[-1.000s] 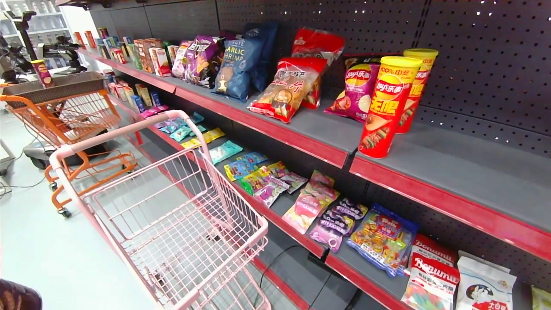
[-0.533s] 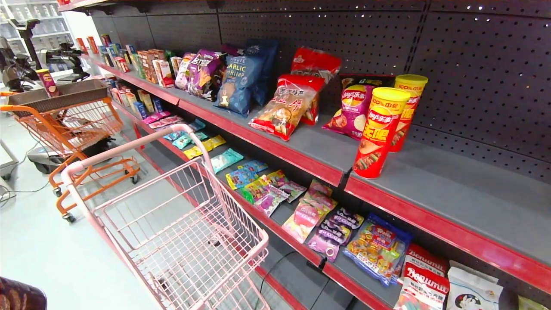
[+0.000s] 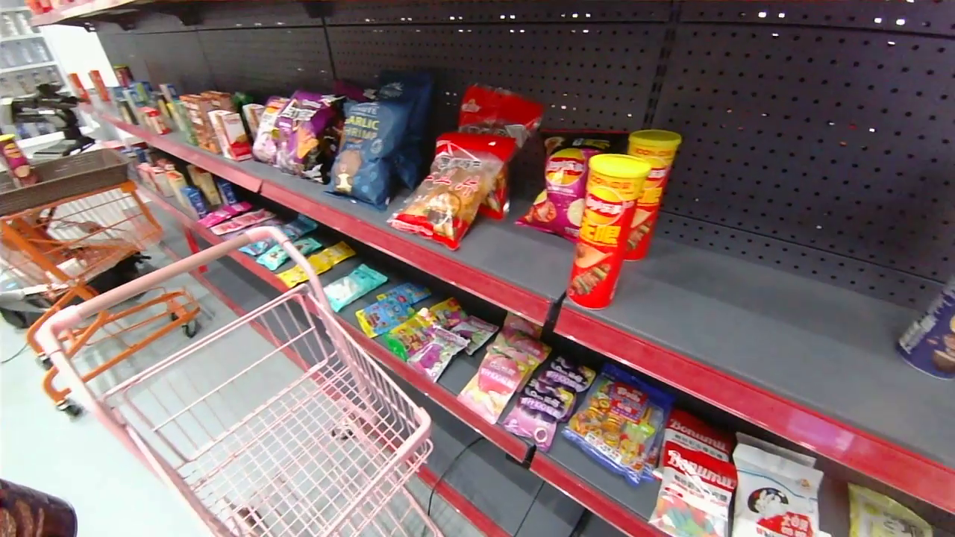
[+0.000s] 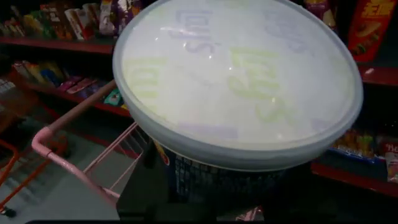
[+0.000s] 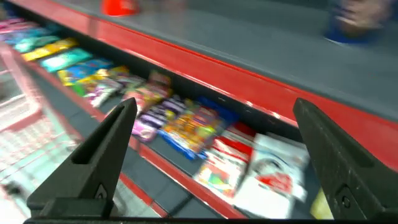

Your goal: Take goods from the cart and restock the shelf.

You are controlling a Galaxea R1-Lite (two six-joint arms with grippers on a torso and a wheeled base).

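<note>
Here chip can (image 4: pixel 239 93) clamped between left fingers (image 4: pixel 144 198); right fingers (image 5: pixel 102 163) spread.

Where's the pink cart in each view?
Head view: pink cart in the foreground, left of centre, beside the lower shelves.
Left wrist view: its handle curves out beside the held tub.
Right wrist view: its blurred pink wires next to the candy shelf.
Shared landmark: the red shelf edge runs through all three.

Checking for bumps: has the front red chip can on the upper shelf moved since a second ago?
No. The chip can stands by the same joint in the shelf edge; only the camera shifted.
</note>
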